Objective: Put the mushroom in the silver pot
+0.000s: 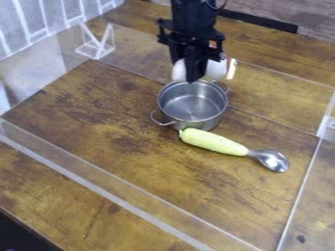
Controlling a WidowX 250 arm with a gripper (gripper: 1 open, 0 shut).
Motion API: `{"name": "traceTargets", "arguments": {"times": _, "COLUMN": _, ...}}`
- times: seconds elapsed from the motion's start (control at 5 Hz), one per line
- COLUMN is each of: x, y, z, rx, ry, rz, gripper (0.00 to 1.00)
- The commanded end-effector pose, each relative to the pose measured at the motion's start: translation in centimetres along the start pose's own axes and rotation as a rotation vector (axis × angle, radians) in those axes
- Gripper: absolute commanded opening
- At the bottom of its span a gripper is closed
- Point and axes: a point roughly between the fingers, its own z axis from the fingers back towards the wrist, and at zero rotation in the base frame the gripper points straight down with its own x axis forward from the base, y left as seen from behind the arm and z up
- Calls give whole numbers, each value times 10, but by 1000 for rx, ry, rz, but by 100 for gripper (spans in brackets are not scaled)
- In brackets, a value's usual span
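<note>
The silver pot [193, 104] stands on the wooden table near the middle, round and shiny, with a small handle toward the front left. Just above its far rim hangs my gripper [194, 69], shut on the white mushroom [183, 71], which shows as a pale rounded lump between the dark fingers. The mushroom is in the air and clear of the pot's rim. The dark arm rises from the gripper to the top edge of the view.
A yellow-green corn-like piece [214, 142] with a metal spoon end [272, 160] lies to the front right of the pot. A clear plastic wall [118, 191] rings the work area. A small white rack [92, 41] stands at the back left.
</note>
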Motion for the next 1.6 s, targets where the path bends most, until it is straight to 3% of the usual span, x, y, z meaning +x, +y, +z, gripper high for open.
{"name": "traceTargets", "arguments": {"times": 0.0, "x": 15, "y": 7, "z": 16, "rx": 10, "ry": -76, "rz": -16, "gripper": 0}}
{"name": "traceTargets", "arguments": {"times": 0.2, "x": 21, "y": 9, "z": 10, "rx": 2, "ry": -77, "rz": -29, "gripper": 0}}
{"name": "traceTargets", "arguments": {"times": 0.4, "x": 22, "y": 15, "z": -3, "rx": -6, "ry": -76, "rz": -46, "gripper": 100}}
{"name": "traceTargets", "arguments": {"times": 0.6, "x": 22, "y": 21, "z": -16, "rx": -11, "ry": -72, "rz": -62, "gripper": 100}}
{"name": "traceTargets", "arguments": {"times": 1.0, "x": 19, "y": 23, "z": 10, "rx": -2, "ry": -93, "rz": -118, "gripper": 100}}
{"name": "traceTargets", "arguments": {"times": 1.4, "x": 12, "y": 16, "z": 13, "rx": 6, "ry": -113, "rz": -145, "gripper": 100}}
